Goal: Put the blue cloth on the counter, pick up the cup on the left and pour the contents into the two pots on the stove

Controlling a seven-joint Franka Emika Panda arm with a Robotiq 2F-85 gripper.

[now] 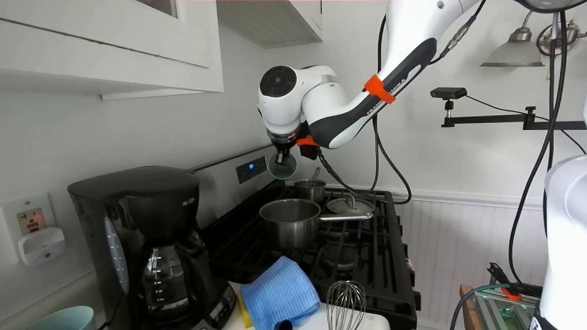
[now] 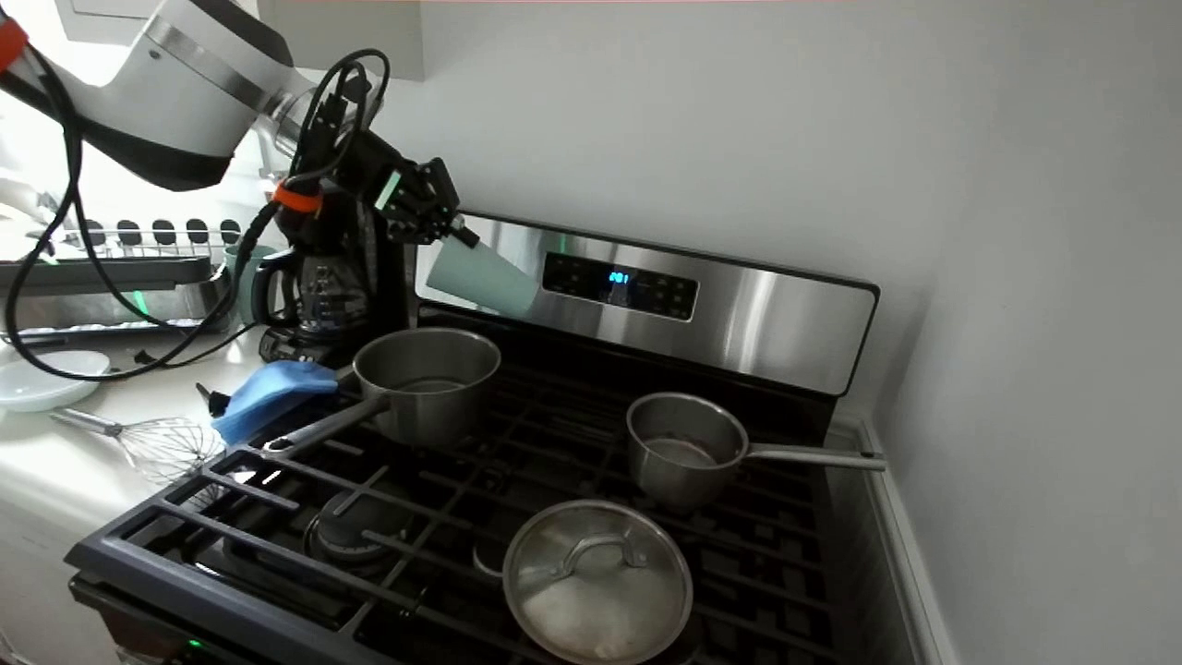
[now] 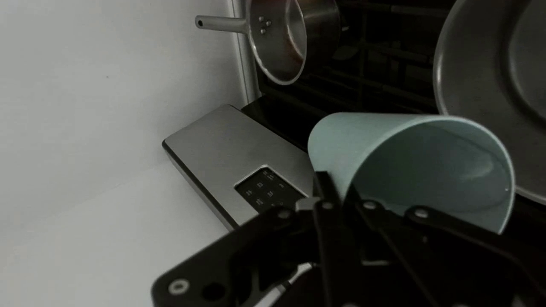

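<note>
Plain white walls (image 2: 739,139) enclose this corner of the kitchen, where a black gas stove (image 2: 203,594) stands with a steel back panel (image 2: 794,323) bearing a blue-lit display (image 2: 619,279), and a pale worktop (image 2: 55,466) adjoins its side. Your end effector (image 3: 337,183) hangs above the rear of the stove, near that panel, and its fingers (image 3: 322,187) are clamped on the rim of the pale green cup (image 2: 485,279), one against the outer wall and the other inside. You have the cup tipped on its side, its mouth turned toward you in the wrist view. Below the end effector sits the larger saucepan (image 2: 427,416); you cannot tell from these views whether the mouth is directly over it. The smaller saucepan (image 2: 683,476) is also lower than the end effector but farther from it, and a saucepan lid (image 2: 600,591) rests nearer the stove's front, well apart from it. Well below the end effector, on the worktop just beside the stove, you can see the blue cloth (image 1: 282,293), with a wire balloon whisk (image 1: 346,305) near it. To the worktop side of the end effector stands a black drip coffee maker (image 1: 160,206), its glass carafe (image 1: 165,279) seated inside.
</note>
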